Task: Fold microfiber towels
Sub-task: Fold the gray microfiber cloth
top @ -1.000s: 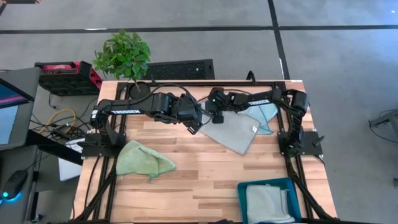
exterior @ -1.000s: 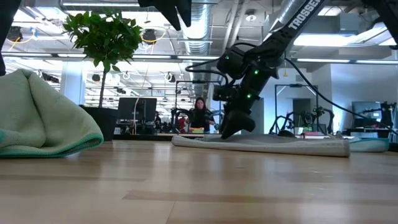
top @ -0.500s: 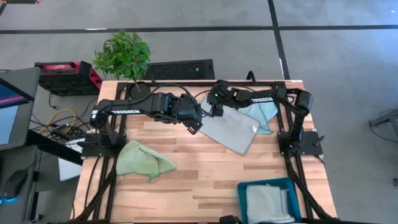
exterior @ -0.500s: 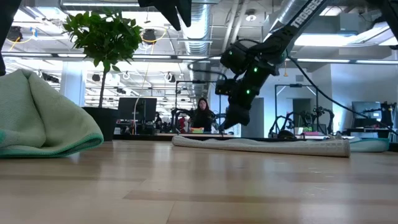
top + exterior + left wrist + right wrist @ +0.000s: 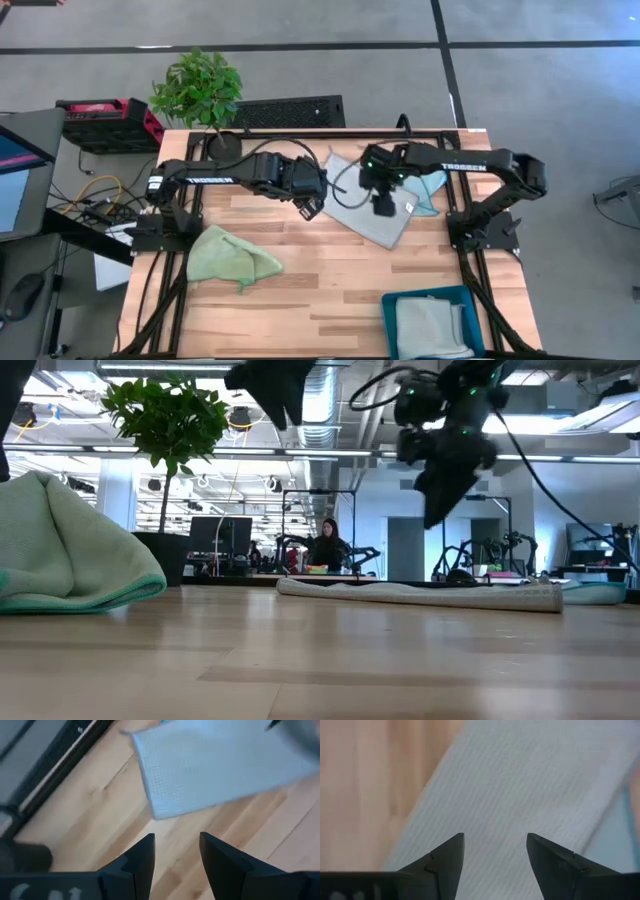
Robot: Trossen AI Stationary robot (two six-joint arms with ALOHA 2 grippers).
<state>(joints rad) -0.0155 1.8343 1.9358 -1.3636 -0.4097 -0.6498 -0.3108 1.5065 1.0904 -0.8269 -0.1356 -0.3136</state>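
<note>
A grey towel (image 5: 372, 200) lies spread flat on the table's far middle, partly over a light blue towel (image 5: 432, 183). A light green towel (image 5: 232, 257) lies bunched at the near left. My right gripper (image 5: 383, 207) hangs open above the grey towel's middle (image 5: 520, 785), clear of it in the low view (image 5: 437, 500). My left gripper (image 5: 308, 208) is open just left of the grey towel, whose corner (image 5: 165, 810) lies ahead of the fingers (image 5: 177, 837). Another grey towel (image 5: 428, 328) lies folded in the bin.
A teal bin (image 5: 388, 310) stands at the near right edge. A potted plant (image 5: 197, 88) stands on the table near its far left corner. Bare wood lies across the near middle. A person shows far behind the table (image 5: 324, 545).
My right gripper has risen off the grey towel's far left part and gone toward the table's right and near side, and now hangs over the towel's middle. The towel lies flat on the table.
</note>
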